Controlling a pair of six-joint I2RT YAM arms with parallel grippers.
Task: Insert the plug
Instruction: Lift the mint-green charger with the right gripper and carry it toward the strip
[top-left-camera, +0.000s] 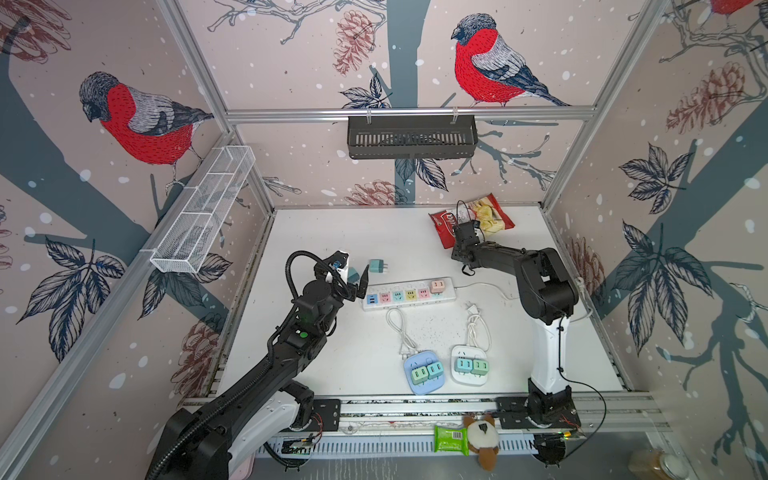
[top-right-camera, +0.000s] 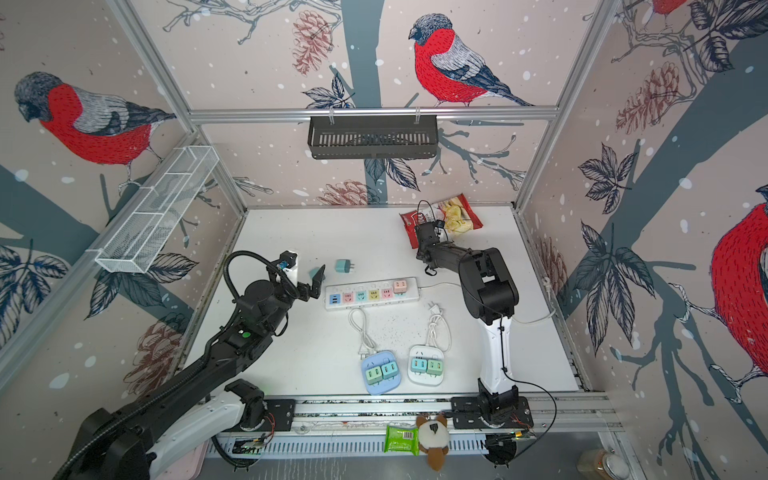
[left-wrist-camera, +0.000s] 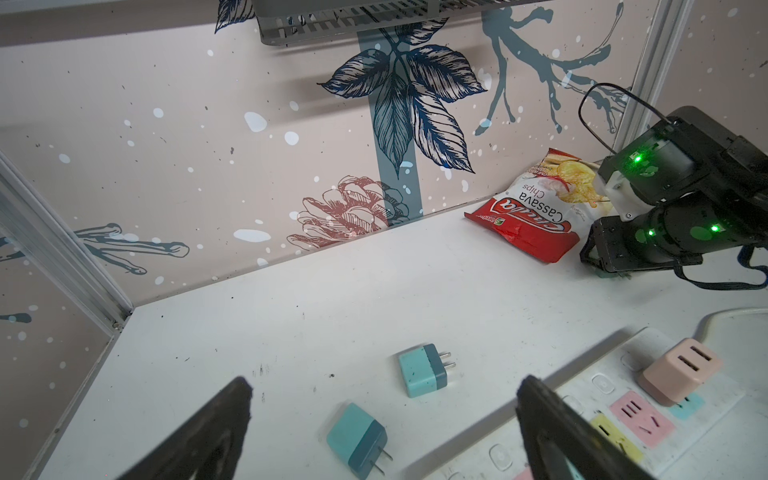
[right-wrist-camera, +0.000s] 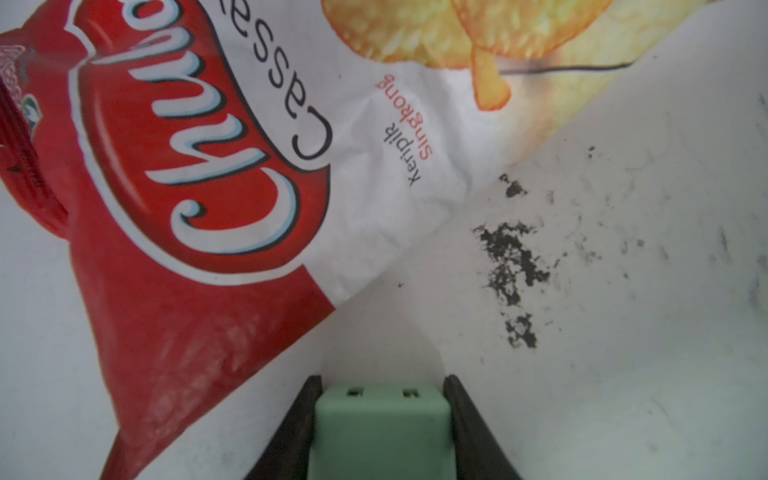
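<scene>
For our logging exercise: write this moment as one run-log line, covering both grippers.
left gripper: open, near teal plugs | right gripper: shut on green plug by chips bag | green plug: not yet inserted

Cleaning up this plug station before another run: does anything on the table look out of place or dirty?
Yes. A red chip bag lies at the back of the table, a snack with no part in this job. Next to it, the white surface shows dark flaky patches, like chipped coating or dirt.
</scene>
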